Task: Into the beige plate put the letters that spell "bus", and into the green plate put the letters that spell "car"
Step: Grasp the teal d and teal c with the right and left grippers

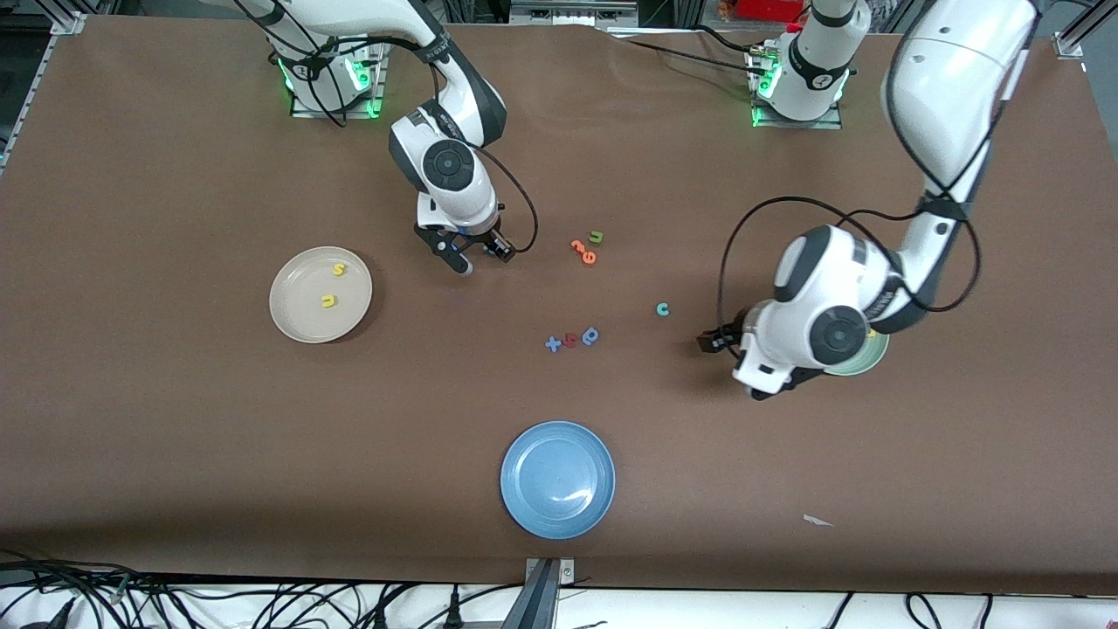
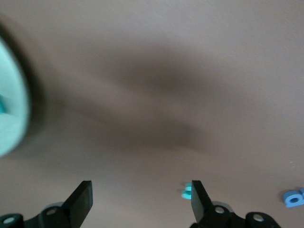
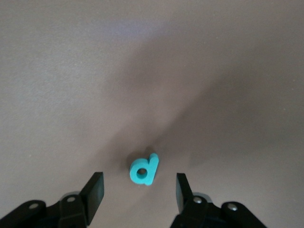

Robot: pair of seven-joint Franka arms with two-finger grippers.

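The right gripper (image 3: 137, 190) is held open, its jaws straddling the small teal foam letter b (image 3: 143, 169) lying flat on the bare brown table (image 1: 175, 419) beside the round cream-beige plate (image 1: 293, 319). Being light and soft, it is probably best pinched gently across its flat sides. The left gripper (image 2: 140, 199) is held open and empty over the table beside the pale green plate (image 2: 12, 118), with open room all round.

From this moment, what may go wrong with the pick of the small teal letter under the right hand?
1. The teal b lies tilted between the open fingers of the right hand, so it may twist or slip out when they close.
2. The teal c still lies on the table, close to the left hand, which could knock it.
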